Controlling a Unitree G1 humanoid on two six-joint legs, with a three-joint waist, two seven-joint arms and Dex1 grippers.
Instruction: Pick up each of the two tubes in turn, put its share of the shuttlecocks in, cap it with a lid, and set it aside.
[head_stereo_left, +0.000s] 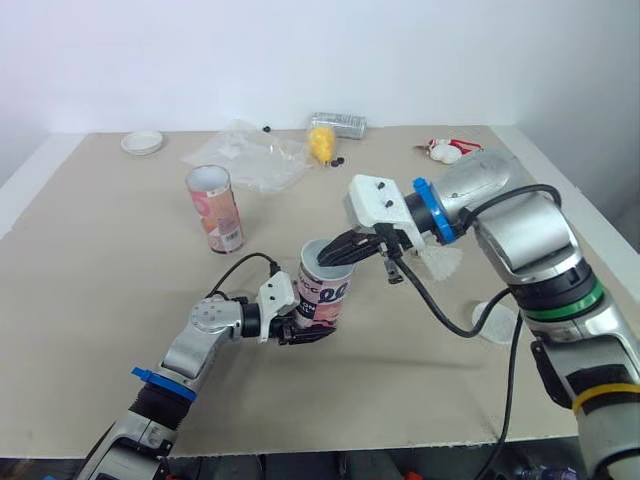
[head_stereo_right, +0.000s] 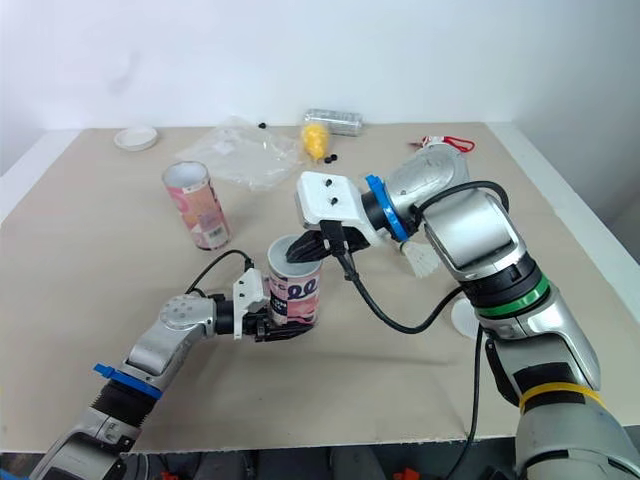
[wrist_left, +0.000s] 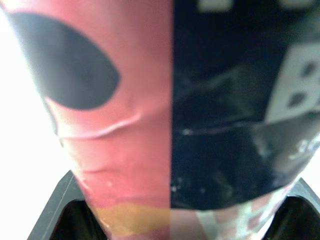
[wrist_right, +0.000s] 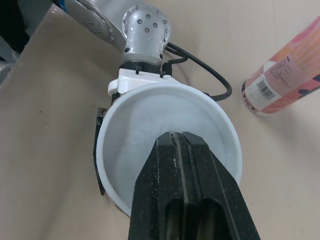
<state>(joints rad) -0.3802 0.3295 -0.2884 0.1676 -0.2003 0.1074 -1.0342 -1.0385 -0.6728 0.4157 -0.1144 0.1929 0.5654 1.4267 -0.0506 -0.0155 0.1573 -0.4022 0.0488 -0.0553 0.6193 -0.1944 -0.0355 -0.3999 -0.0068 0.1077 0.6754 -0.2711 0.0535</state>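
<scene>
My left gripper (head_stereo_left: 300, 326) is clamped on the tube (head_stereo_left: 326, 290), upright at mid-surface (head_stereo_left: 100, 270), while my right gripper (wrist_right: 182, 142), fingers pressed together, points at its lid, the second tube (head_stereo_left: 215, 208) standing apart

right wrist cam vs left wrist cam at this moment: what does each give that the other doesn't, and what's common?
Right wrist view: the white lid on the pink-and-navy cardboard tube, with the right gripper shut at that lid, and the second pink cardboard tube standing apart on the beige table.
Left wrist view: the label up close, a crease across its pink panel, and the left gripper with its black fingers flanking the tube's sides.
Both: the same tube, clamped by the left gripper.
</scene>
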